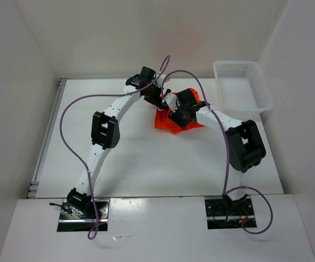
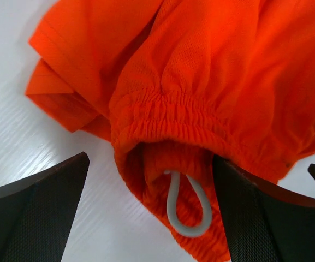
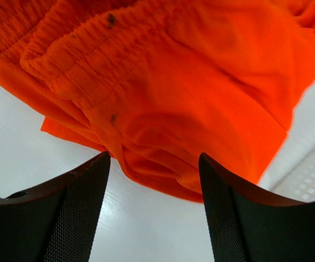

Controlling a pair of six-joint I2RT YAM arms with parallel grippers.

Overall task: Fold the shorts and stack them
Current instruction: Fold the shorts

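The bright orange shorts [image 1: 165, 122] lie crumpled on the white table, mostly hidden under both wrists in the top view. My left gripper [image 2: 152, 218] is open, its jaws either side of the gathered waistband [image 2: 162, 112] and the white drawstring loop [image 2: 187, 204]. My right gripper [image 3: 154, 202] is open just above the table, its jaws astride a folded edge of the shorts [image 3: 168, 109]. Neither grips the cloth. In the top view the left gripper [image 1: 156, 99] sits at the shorts' far edge and the right gripper [image 1: 174, 116] over their right side.
A white plastic mesh basket [image 1: 242, 85] stands at the back right of the table. White walls close in the table at the left, back and right. The arms' purple cables arch over the table's middle.
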